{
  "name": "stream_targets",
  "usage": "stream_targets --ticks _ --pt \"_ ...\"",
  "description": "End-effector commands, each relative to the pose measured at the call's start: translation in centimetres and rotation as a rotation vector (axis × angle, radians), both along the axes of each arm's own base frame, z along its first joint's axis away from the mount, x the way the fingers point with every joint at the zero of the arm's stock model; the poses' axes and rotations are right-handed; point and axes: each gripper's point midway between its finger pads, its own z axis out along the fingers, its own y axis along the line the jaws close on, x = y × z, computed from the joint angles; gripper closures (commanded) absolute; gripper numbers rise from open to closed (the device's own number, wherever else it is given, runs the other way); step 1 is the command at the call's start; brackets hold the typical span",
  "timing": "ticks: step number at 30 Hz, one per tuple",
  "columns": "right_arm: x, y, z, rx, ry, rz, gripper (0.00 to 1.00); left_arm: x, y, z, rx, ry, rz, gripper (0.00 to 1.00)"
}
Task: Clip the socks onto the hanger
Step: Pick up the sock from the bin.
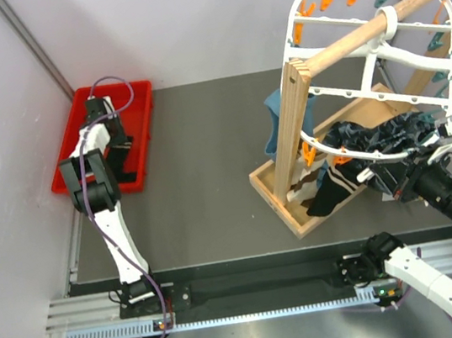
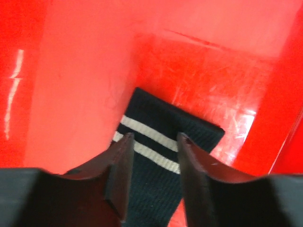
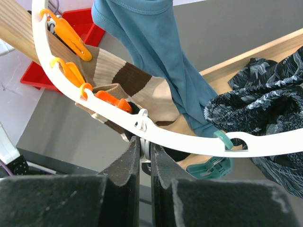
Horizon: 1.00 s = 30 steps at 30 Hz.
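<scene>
Between pale walls (image 1: 187, 22) — a dark table (image 1: 203, 189); red tray (image 1: 136, 106), rack (image 1: 290, 130) with hanger (image 1: 390, 24).

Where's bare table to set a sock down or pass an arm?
Bare: grey table between red tray and wooden rack base, back to the wall. Crowded: right side, with hanger, draped clothes and right pincer at its rim.
</scene>
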Motion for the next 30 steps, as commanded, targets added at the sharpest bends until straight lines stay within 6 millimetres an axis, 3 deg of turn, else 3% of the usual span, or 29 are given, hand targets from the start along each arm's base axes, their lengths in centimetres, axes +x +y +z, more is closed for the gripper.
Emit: stream_targets --ticks 1,2,5,8,11,13,14,15,16,17,18,19,20,21,22,23,24,25,26,28,29,30 --pt "-0.6 0.8 -0.7 -0.001 0.052 0.048 1.0 -2.3 -0.6 -3.4 -0.028 0.129 -0.016 0.6" --pt "-0.6 0.8 -0.7 -0.001 0.052 0.05 1.0 -2.4 -0.6 -3.5 -0.029 0.13 -0.013 0.72" --pt "-0.5 0.8 -0.8 -0.002 0.055 0.05 1.0 -2.2 -0.8 -2.9 -0.038 0.113 -0.009 0.9" --pt "-0.5 0.9 -0.8 -0.005 0.054 0.053 1.0 -1.7 -0.8 -1.5 -0.038 0.078 -0.007 0.96" --pt "-0.5 0.8 -0.8 -0.003 0.053 0.052 1.0 -1.4 -0.7 1.1 -0.064 0.022 0.055 1.0" --pt "-0.6 0.8 -0.9 -0.004 0.052 0.05 1.0 -1.1 -1.2 4.4 -0.094 -0.055 0.066 1.0" --pt "-0.5 0.8 -0.9 -0.005 0.05 0.049 1.0 -1.6 -1.4 4.7 -0.119 -0.068 0.098 1.0" --pt "-0.5 0.8 -1.0 -0.007 0.051 0.051 1.0 -1.6 -2.2 7.6 -0.159 -0.136 0.08 1.0" --pt "-0.6 0.8 -0.9 -0.006 0.048 0.053 1.0 -1.3 -3.3 9.2 -0.204 -0.192 0.051 1.0" --pt "-0.5 0.8 -1.0 -0.006 0.048 0.051 1.0 -2.1 -4.3 9.2 -0.264 -0.199 0.064 1.0" --pt "-0.5 0.9 -1.1 -0.006 0.045 0.055 1.0 -2.6 -4.9 12.2 -0.292 -0.267 0.057 1.0" --pt "-0.4 0.9 -1.2 -0.009 0.047 0.054 1.0 -3.1 -5.6 13.2 -0.33 -0.292 0.056 1.0" --pt "-0.3 1.1 -1.3 -0.011 0.05 0.06 1.0 -4.1 -7.2 13.0 -0.416 -0.293 0.051 1.0" --pt "-0.2 1.2 -1.2 -0.01 0.047 0.063 1.0 -5.1 -7.9 15.5 -0.448 -0.345 0.04 1.0" --pt "-0.2 1.3 -1.1 -0.008 0.043 0.071 1.0 -5.8 -8.7 16.2 -0.485 -0.366 0.028 1.0" --pt "-0.1 1.4 -1.1 -0.009 0.044 0.076 1.0 -7.1 -9.9 15.6 -0.555 -0.352 0.031 1.0" --pt "-0.2 1.4 -1.0 -0.009 0.039 0.08 1.0 -8.2 -10.7 18.0 -0.579 -0.407 0.004 1.0" --pt "-0.2 1.4 -0.9 -0.007 0.037 0.081 1.0 -9.0 -11.6 18.8 -0.612 -0.428 -0.013 1.0" --pt "-0.2 1.5 -0.8 -0.008 0.033 0.085 1.0 -10.1 -13.4 18.6 -0.678 -0.432 -0.047 1.0" --pt "-0.3 1.6 -0.5 -0.01 0.019 0.098 1.0 -13.0 -16.3 21.8 -0.738 -0.485 -0.128 1.0" --pt "-0.3 1.7 -0.5 -0.007 0.015 0.103 1.0 -13.3 -17.0 20.9 -0.754 -0.457 -0.125 1.0" --pt "-0.3 1.7 -0.5 -0.009 0.014 0.105 1.0 -14.8 -18.4 22.9 -0.783 -0.49 -0.188 1.0"
